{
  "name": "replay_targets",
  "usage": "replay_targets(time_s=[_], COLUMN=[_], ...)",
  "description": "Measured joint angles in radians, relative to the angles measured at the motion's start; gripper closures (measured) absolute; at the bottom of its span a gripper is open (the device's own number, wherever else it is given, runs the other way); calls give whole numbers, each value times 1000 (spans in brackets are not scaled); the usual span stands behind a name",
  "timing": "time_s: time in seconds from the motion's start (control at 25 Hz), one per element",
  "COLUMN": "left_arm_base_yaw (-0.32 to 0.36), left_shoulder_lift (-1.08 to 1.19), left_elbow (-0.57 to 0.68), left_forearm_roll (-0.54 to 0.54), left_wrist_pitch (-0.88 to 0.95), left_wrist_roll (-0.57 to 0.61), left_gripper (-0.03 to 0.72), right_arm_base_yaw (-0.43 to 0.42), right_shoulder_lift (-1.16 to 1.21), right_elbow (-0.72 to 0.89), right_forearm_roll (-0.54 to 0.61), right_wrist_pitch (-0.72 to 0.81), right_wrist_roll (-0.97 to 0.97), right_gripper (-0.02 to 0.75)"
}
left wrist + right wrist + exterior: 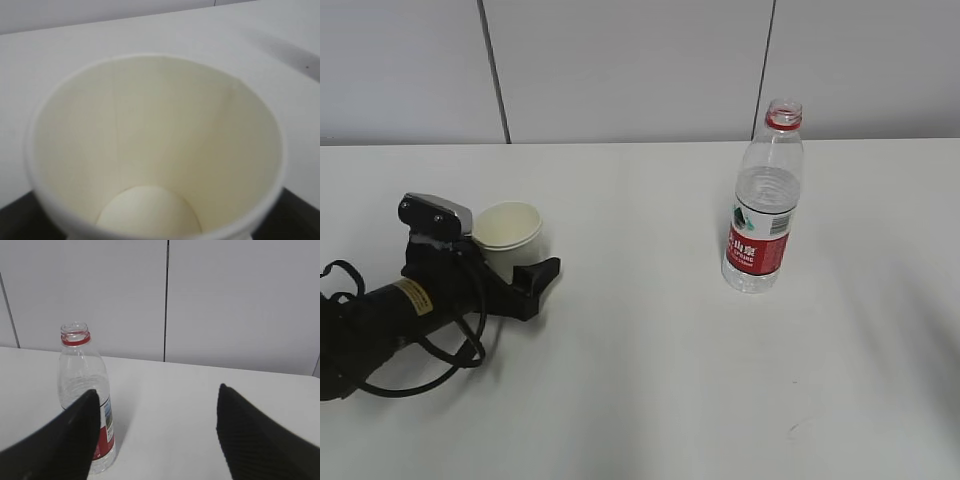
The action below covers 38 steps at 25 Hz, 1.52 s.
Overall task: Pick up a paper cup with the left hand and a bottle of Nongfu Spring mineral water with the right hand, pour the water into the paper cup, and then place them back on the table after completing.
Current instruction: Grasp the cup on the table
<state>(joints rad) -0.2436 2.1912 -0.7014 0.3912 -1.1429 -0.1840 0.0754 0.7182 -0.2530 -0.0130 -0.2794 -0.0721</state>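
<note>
The paper cup [508, 232] is white and empty, and sits at the left of the table between the fingers of my left hand's gripper [532, 252]. It fills the left wrist view [155, 150], where the dark fingers [302, 215] show at the bottom corners. The Nongfu Spring bottle [763, 205] stands upright and uncapped at the centre right, with a red label and clear water [767, 192] in it. My right hand's gripper [157, 388] is open, well above the table. The bottle [80, 375] stands ahead of its left finger. The right hand is out of the exterior view.
The white table [650, 380] has a small dark scuff [790, 428] near the front. A grey panelled wall [620, 70] rises behind the far edge. The left arm's black cables [440, 350] loop on the tabletop.
</note>
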Motion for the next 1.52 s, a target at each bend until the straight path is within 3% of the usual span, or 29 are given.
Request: replay_targets(time_s=[0.36,0.72,1.16,1.52], left_arm_base_yaw=[-3,-3,-3,-3], left_shoulder_lift=[27,27,27,27], left_elbow=[-38,-38,-38,-38], left_forearm_roll=[-44,-44,-36,40], left_wrist_pitch=[0,-3,-5,-7], left_wrist_roll=[0,0,0,0], left_gripper=[112,284,292,293], right_arm_base_yaw=[0,0,0,0], right_shoulder_lift=[0,0,2,167], right_elbow=[0,0,0,0], right_forearm_roll=[0,0,0,-7], right_wrist_pitch=[-7,-7,-10,-107], right_wrist_roll=[0,0,0,88], right_gripper=[204,204,204,204])
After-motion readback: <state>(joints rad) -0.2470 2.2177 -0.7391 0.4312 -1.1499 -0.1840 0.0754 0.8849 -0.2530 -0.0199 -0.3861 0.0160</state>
